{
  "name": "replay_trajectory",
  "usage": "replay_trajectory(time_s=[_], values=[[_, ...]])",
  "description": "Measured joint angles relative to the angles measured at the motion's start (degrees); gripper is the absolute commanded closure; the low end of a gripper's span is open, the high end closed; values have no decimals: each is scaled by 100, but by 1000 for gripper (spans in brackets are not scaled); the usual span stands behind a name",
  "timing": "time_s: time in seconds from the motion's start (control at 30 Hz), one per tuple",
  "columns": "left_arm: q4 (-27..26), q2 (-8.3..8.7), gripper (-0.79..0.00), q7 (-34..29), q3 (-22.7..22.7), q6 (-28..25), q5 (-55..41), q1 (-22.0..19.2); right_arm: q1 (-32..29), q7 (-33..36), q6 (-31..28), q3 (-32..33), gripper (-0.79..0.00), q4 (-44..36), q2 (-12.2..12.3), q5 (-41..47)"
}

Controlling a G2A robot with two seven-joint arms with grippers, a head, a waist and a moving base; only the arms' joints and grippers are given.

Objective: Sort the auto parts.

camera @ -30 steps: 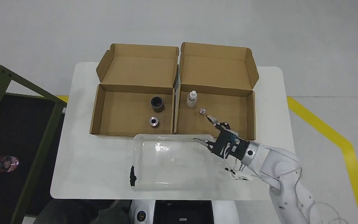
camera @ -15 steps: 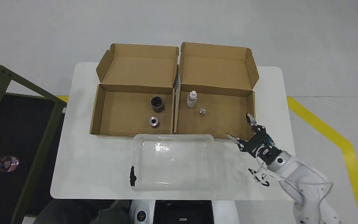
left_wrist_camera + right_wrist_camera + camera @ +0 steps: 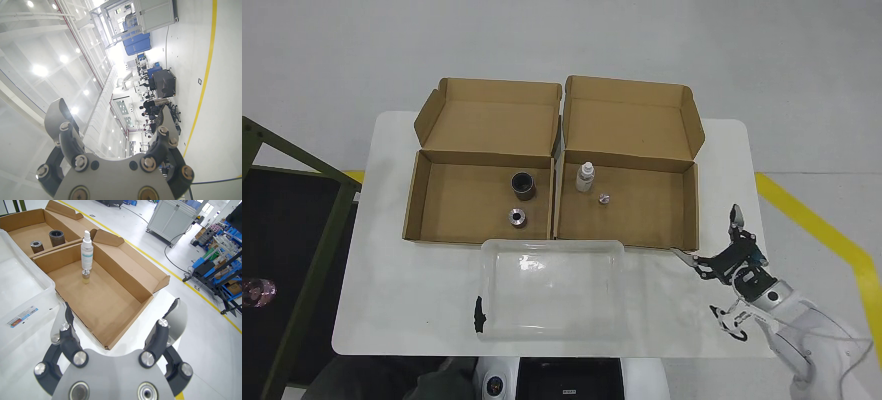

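**Parts boxed, both pairs of fingers empty**

Up on the left arm, the left fingers (image 3: 53, 113) stand wide apart with nothing between them. They are aimed at the hall rather than at the desk (image 3: 392, 280), so I judge that arm to be out of the work.

On the desk, the left box (image 3: 457, 200) holds a dark sleeve (image 3: 523, 185). Nearer in the same box is a smaller metal cylinder (image 3: 514, 214). Both are upright and apart, so like seems to go with like.

Near of both boxes lies a clear bin (image 3: 562, 290), probably the source of the parts. A small dark thing (image 3: 479, 315) sits at its near left edge, too small to name.

The right box (image 3: 652, 205) holds a spray bottle (image 3: 585, 177), upright towards its far left. Just right of the bottle and nearer stands a small studded part (image 3: 605, 198), not touching it.

The right fingers (image 3: 178, 315) are also spread and hold nothing. They are well above the desk, just off that box's near right corner. The studded part stands well apart from them, to the left and farther, with the box wall between.

All four items rest in boxes, so the sorting looks close to done. Spread, empty fingers outside the box suggest an arm with no part in hand.
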Motion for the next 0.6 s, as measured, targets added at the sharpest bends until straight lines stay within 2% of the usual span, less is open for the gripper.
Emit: replay_trajectory(time_s=[0.6], values=[[0,0,-784,0,0,0,0,0,-17,-37,26,7,-785,40,3,29]])
